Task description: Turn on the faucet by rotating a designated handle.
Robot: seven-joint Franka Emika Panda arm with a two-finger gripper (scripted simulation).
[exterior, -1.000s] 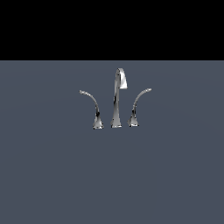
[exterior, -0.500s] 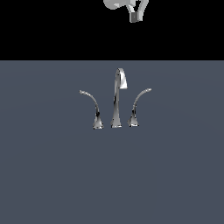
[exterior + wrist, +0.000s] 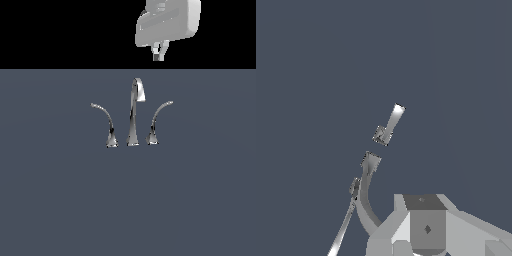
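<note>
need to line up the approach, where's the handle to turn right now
In the exterior view, the designated handle stands just right of the spout, arcing up rightward, with the gripper hovering above it.

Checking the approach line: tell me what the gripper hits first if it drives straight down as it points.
Probably the right handle: the gripper hangs roughly above it, spout just beside. Depth is unclear, so it could miss both.

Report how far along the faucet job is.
Done: nothing visible on the faucet. In hand: the gripper hangs above and apart from the designated handle, holding nothing. Left: descend, contact that right-arcing lever and rotate it.
</note>
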